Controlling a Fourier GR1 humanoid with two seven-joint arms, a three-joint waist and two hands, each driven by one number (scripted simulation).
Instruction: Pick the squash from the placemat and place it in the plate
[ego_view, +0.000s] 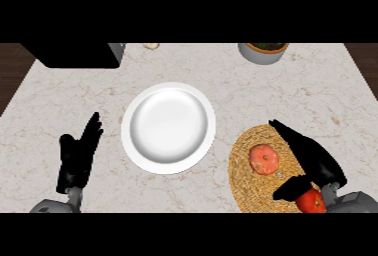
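Note:
An orange-red squash lies on the round woven placemat at the counter's right. The white plate stands bare in the middle, just left of the placemat. My right hand hovers over the placemat's right side, next to the squash. Its fingers are straight and point away from me, its thumb is spread toward the left, and it holds nothing. A second red round thing shows beside that hand's wrist, partly hidden. My left hand rests open, left of the plate.
A black appliance stands at the back left, with a small pale item next to it. A grey pot with a plant is at the back right. Dark floor shows past the counter's side edges.

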